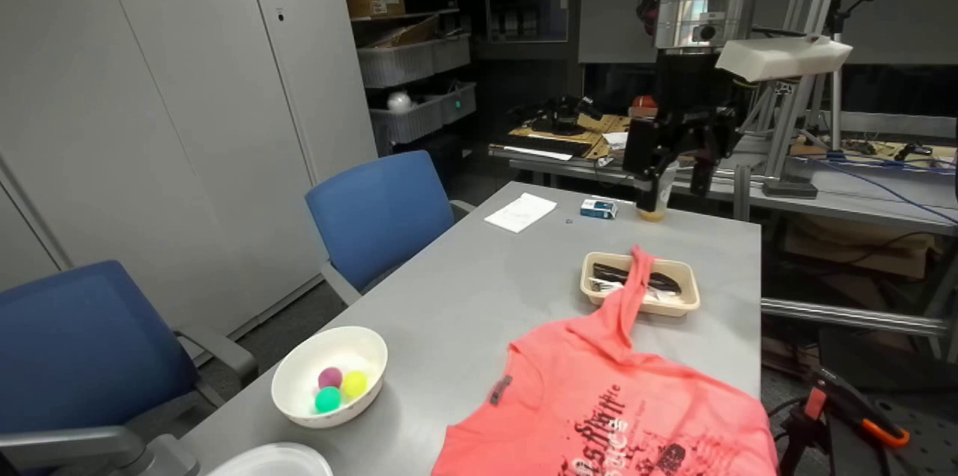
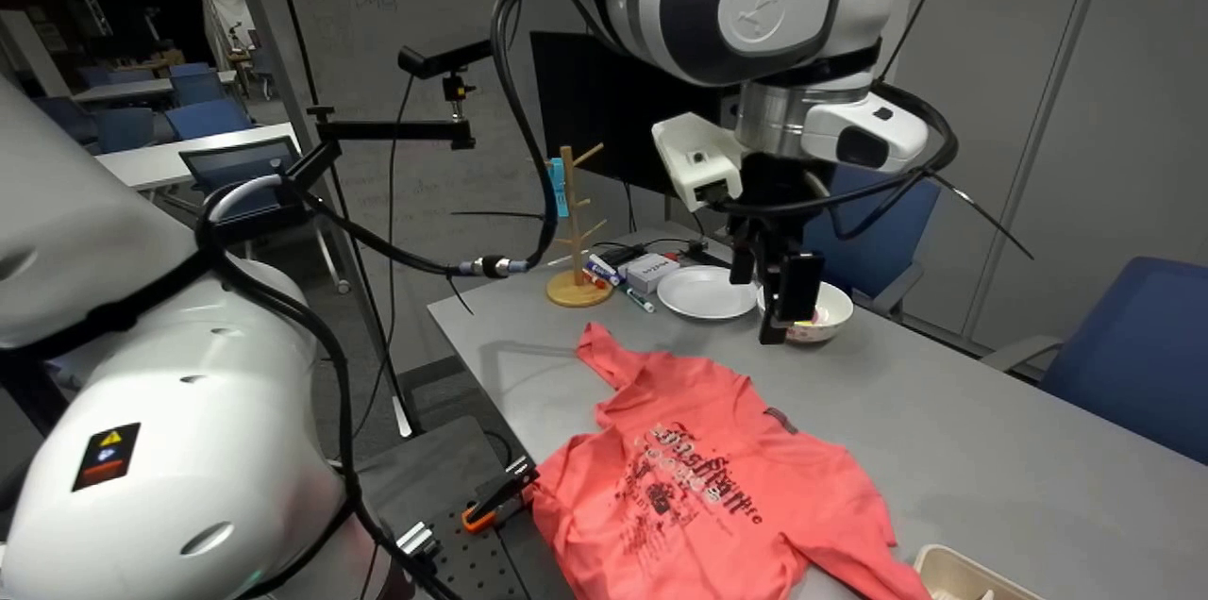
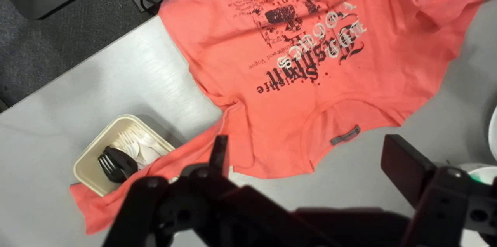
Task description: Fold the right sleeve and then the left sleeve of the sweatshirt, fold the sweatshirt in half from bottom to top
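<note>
The coral sweatshirt (image 1: 554, 386) lies spread on the table, its dark lettering facing up, as both exterior views show. One long sleeve (image 3: 186, 153) runs out across the beige tray, and its cuff (image 3: 93, 210) hangs past the tray's end. The opposite sleeve (image 2: 609, 357) lies bent outward on the table, toward the plate. The collar with its grey tag (image 3: 345, 135) shows in the wrist view. High above the table, my gripper (image 3: 306, 140) stands wide open with nothing between its fingers. In an exterior view the gripper (image 2: 760, 308) appears clear of the cloth.
The beige tray (image 1: 677, 308) holds black and white cutlery. A white bowl (image 1: 299, 364) with several coloured balls and a white plate (image 2: 708, 293) stand on the table. Further items are a wooden stand (image 2: 572, 232), markers, paper (image 1: 522, 212) and a cup (image 1: 658, 195). A clamp (image 2: 500, 496) sits by the edge.
</note>
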`<state>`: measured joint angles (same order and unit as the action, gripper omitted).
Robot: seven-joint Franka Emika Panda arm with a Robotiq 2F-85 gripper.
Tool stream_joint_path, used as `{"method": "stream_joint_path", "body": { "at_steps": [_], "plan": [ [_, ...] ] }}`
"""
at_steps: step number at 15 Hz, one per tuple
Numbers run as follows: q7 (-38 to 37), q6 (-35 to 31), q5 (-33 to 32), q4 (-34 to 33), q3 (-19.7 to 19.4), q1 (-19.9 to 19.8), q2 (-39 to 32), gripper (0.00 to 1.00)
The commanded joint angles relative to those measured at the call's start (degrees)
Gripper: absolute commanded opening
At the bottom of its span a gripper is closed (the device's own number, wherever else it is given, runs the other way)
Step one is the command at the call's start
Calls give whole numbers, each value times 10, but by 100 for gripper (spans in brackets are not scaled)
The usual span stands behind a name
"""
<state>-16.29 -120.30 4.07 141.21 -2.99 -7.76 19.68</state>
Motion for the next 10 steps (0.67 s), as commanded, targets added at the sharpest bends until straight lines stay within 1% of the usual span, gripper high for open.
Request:
{"method": "stream_joint_path", "body": {
  "at_steps": [1,6,8,9,10],
  "plan": [
    [-7,-32,18,-18,-37,-28,-33,100],
    [-10,-81,35,-49,-96,-72,-88,100],
    [-18,-94,44,-56,-105,-79,-96,100],
    [-4,-83,32,-37,-101,-76,-78,100],
    [-4,-87,33,-42,-105,-79,-85,100]
  ]
}}
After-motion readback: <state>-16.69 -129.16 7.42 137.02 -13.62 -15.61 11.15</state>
